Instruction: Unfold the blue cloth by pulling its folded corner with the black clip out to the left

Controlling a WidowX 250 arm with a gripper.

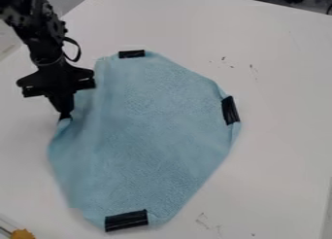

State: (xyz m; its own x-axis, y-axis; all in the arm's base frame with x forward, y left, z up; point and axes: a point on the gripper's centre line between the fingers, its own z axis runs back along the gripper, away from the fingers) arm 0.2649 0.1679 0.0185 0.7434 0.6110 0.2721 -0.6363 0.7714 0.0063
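At the upper left, the black gripper hangs down over the left edge of a light blue cloth. Its fingers are closed together on the cloth's edge, which looks pinched and drawn up there. The cloth is spread over the white surface, with a fold running along its left side. Black tape strips mark its border: one at the top, one on the right and one at the bottom.
The white table surrounds the cloth and bears small dark marks at right and bottom. An orange-yellow object sits at the bottom left corner. The table's far edge crosses the top right.
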